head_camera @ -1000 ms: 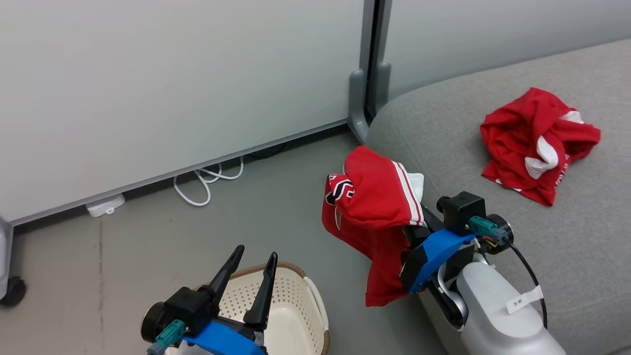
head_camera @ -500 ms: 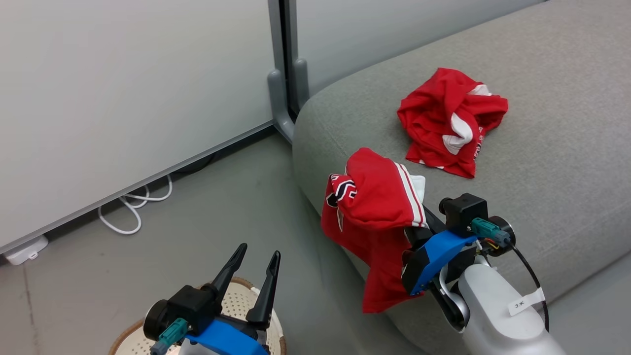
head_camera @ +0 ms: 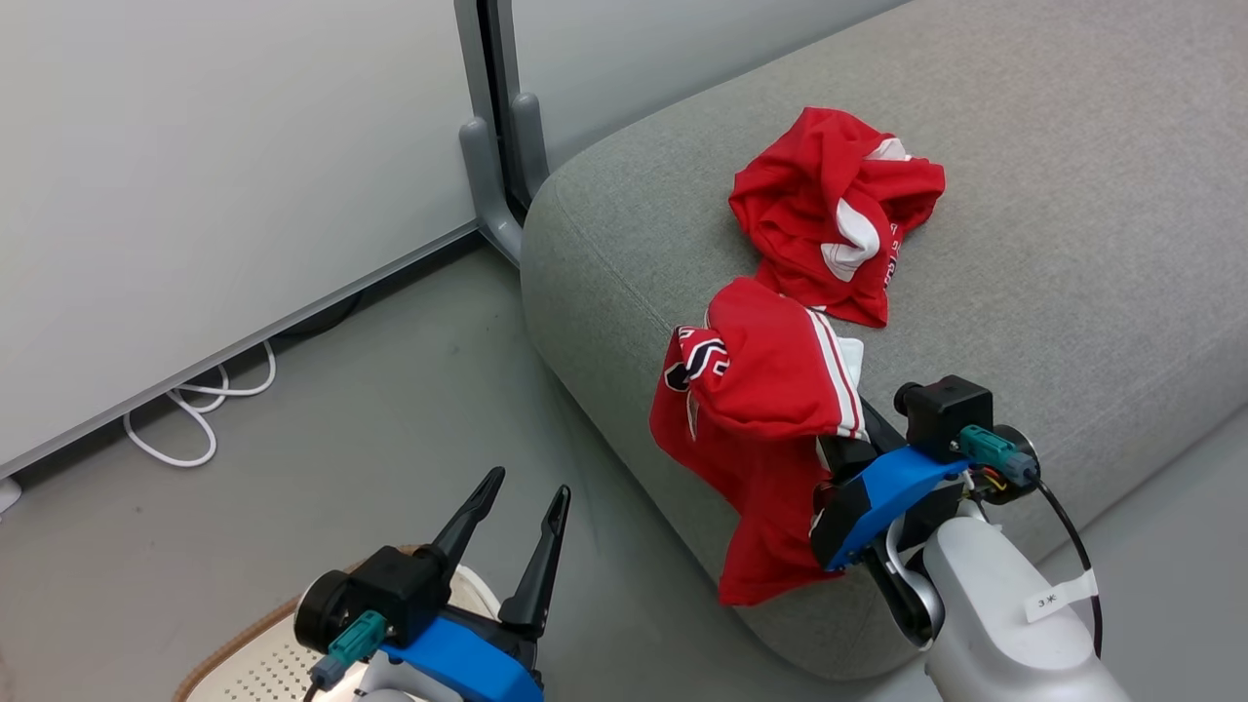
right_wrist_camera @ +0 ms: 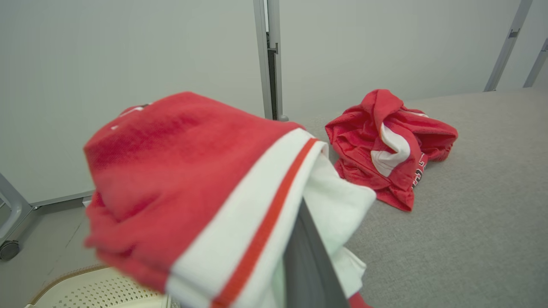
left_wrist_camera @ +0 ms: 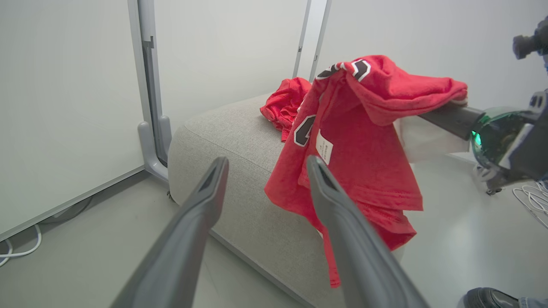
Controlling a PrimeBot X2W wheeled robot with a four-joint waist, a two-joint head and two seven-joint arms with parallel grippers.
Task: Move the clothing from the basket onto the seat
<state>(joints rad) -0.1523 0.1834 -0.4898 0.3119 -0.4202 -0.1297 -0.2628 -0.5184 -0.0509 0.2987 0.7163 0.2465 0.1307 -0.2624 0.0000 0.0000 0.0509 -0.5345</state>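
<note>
**Mia:** What's in the head view?

**Ben:** The right tool (head_camera: 866, 431) is shut tight on a red top (head_camera: 760, 390) with white stripes. The top hangs down by the near edge of the sofa (head_camera: 1024, 292). I can't tell if it touches the sofa. A second red top (head_camera: 829, 214) lies all crumpled on the sofa, just behind the hanging one.

**Mia:** And the other tool?

**Ben:** The left tool (head_camera: 529, 483) is wide open and holds nothing. It is over the floor (head_camera: 390, 390), off the sofa's end. The basket (head_camera: 244, 653) sits on the floor too, apart from the sofa.

**Mia:** Now the left wrist view?

**Ben:** Two grey fingers (left_wrist_camera: 188, 222) stand wide apart and point at the sofa's end. The red top hangs past them, over the sofa's edge. It has dark-and-white letters and a small white tag. The second red top peeks out behind it, up on the sofa.

**Mia:** And the right wrist view?

**Ben:** The red top is bunched up close over a dark finger. The second red top lies further back on the sofa. A bit of the basket shows low down, off the sofa.
</note>
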